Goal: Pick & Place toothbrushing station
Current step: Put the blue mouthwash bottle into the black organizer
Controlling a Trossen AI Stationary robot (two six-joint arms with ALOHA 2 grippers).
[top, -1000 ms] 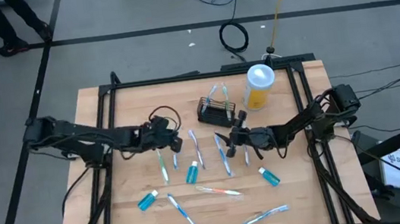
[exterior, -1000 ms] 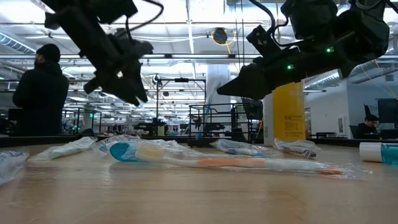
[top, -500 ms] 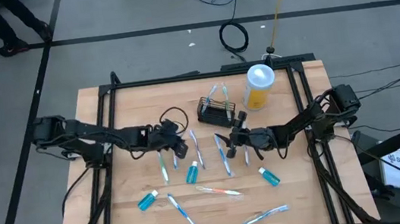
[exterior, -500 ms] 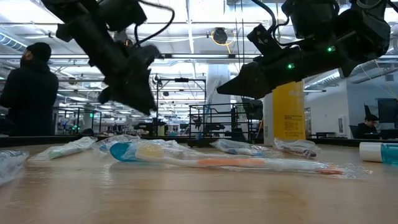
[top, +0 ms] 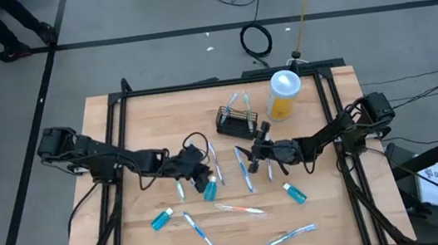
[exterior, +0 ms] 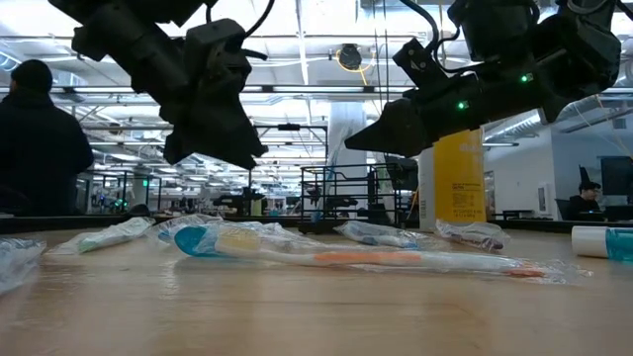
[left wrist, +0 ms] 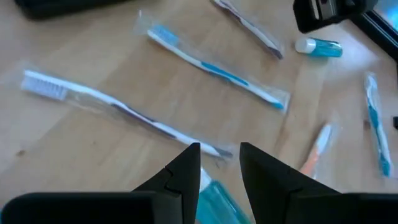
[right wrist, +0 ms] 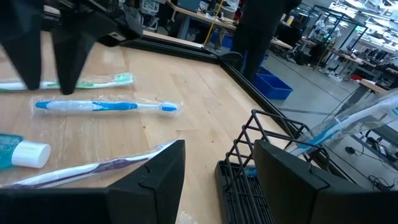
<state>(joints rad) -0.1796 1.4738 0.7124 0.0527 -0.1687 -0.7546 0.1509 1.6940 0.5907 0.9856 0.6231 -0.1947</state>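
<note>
The toothbrushing station, a small black wire basket (top: pixel 234 121), stands at the table's far middle with wrapped toothbrushes (top: pixel 238 101) sticking up out of it. My right gripper (top: pixel 250 154) hovers open just near of it, pointing level toward the table's left; the basket's corner (right wrist: pixel 249 177) shows between its fingers. My left gripper (top: pixel 203 175) slants down, open, over a teal toothpaste tube (left wrist: pixel 211 199) and the end of a wrapped toothbrush (left wrist: pixel 118 109) lying flat on the wood. Nothing sits between either pair of fingers.
Wrapped toothbrushes (top: pixel 246 173) (top: pixel 241 209) (top: pixel 201 232) (top: pixel 291 234) and toothpaste tubes (top: pixel 161 220) (top: pixel 294 192) lie scattered over the table's middle and near half. A yellow cup with a white lid (top: pixel 284 93) stands right of the basket. A person (exterior: pixel 40 148) stands beyond the table.
My left gripper has moved toward the table's near edge and a little toward its right, tipping further down and rolling, and now stands over the teal toothpaste tube.
</note>
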